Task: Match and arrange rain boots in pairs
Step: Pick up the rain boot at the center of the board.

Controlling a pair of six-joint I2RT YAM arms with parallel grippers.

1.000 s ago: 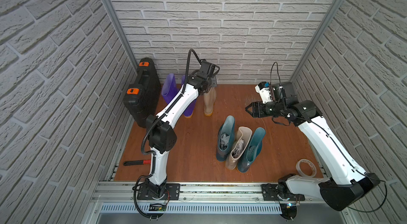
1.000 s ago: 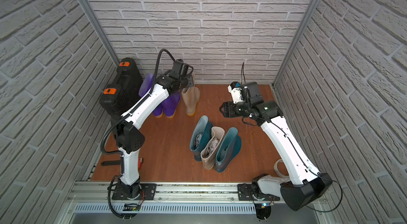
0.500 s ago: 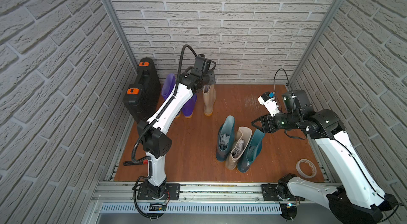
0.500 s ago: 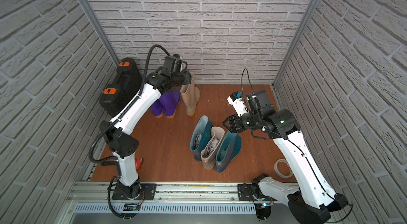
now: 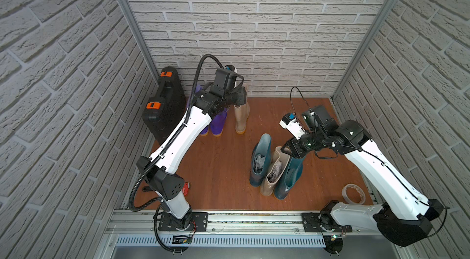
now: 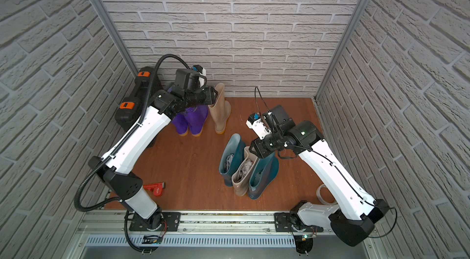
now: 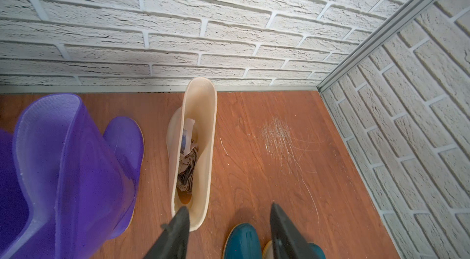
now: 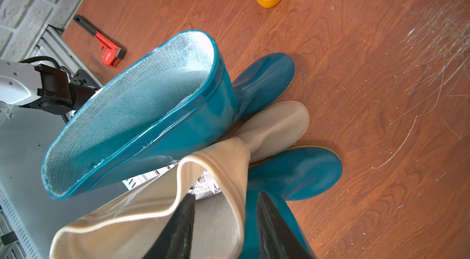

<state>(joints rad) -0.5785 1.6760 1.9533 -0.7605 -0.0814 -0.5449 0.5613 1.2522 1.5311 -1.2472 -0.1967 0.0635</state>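
Left of centre in a top view, two glossy purple rubber boots [image 5: 216, 124] stood paired, a tall beige rubber boot [image 5: 241, 117] beside them, my left gripper [image 7: 228, 206] above it, jaws apart, empty. Rightward, parted jaws of my right gripper [image 8: 225, 195] straddled the rim of another beige boot [image 5: 276, 168], between two dark teal rubber boots [image 5: 260, 153].

Your left arm [image 5: 183, 138] stretches back, with the left gripper [image 7: 226, 222] just above the top of the lone beige boot [image 5: 241, 117], jaws apart and empty. Your right arm [image 5: 376, 163] bends down well in front and right of that boot. The right gripper [image 8: 223, 219] has its jaws parted astride the rim of the second beige boot [image 8: 142, 209].
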